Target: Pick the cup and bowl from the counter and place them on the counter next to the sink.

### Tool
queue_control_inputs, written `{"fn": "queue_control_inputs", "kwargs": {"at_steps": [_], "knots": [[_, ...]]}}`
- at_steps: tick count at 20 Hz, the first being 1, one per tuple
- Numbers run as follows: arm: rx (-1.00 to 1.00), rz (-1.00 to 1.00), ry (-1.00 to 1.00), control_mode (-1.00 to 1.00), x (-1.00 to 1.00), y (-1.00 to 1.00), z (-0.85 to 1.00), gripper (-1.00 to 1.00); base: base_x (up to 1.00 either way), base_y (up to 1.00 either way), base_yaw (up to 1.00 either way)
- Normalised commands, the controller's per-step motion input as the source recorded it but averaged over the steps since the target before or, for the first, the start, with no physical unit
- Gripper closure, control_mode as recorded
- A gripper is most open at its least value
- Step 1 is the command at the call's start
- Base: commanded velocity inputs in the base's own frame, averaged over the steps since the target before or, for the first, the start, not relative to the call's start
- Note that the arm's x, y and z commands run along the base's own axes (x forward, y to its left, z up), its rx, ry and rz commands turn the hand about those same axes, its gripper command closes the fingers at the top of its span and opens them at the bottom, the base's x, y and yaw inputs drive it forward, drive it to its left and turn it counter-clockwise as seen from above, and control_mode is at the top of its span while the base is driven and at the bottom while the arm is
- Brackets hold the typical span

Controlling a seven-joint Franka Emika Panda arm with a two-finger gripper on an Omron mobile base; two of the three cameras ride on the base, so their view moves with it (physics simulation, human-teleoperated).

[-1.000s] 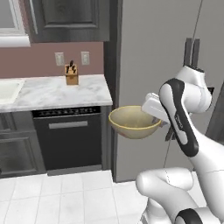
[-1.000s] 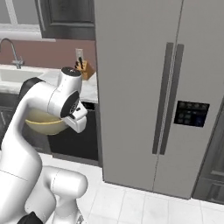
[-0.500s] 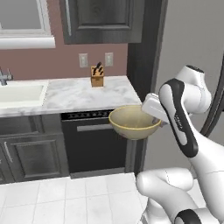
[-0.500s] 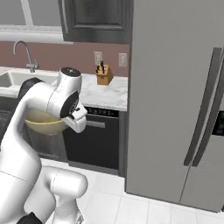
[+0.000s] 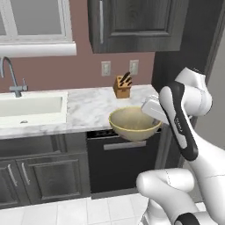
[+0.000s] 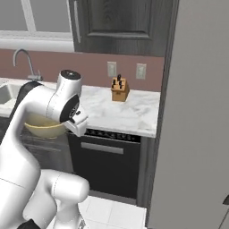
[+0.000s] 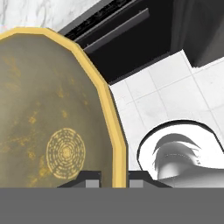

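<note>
A dusty-pink wall [image 5: 83, 68] runs behind the worktop, carrying two pale outlet plates [image 5: 106, 68] and, at its left, a white-framed window [image 5: 35, 24] with a deep white sill. Dark grey wood-grain upper cabinets [image 5: 125, 24] hang above, matching lower cabinets [image 5: 39, 173] with slim metal handles stand below, and a black dishwasher [image 5: 121, 162] with a grey bar handle sits between them. The floor [image 5: 88, 211] is laid in white square tiles, a wooden knife block [image 5: 122, 86] stands against the wall, and a tall pale grey refrigerator side [image 6: 201, 125] closes the right of the right base view.
</note>
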Motion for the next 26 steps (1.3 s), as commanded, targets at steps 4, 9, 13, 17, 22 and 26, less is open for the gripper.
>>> {"fn": "queue_control_inputs", "kwargs": {"at_steps": [4, 9, 13, 17, 22, 26], "knots": [[0.0, 0.0, 0.0, 1.0, 0.0, 0.0, 0.0, 1.0, 0.85, 0.35, -0.07], [0.0, 0.0, 0.0, 1.0, 0.0, 0.0, 0.0, 1.0, 0.08, 0.06, -0.05], [0.0, 0.0, 0.0, 1.0, 0.0, 0.0, 0.0, 1.0, 0.11, 0.36, -0.06], [0.0, 0.0, 0.0, 1.0, 0.0, 0.0, 0.0, 1.0, 0.38, 0.6, -0.12], [0.0, 0.0, 0.0, 1.0, 0.0, 0.0, 0.0, 1.0, 0.26, 0.45, -0.09], [0.0, 0.0, 0.0, 1.0, 0.0, 0.0, 0.0, 1.0, 0.43, 0.05, 0.0]]}}
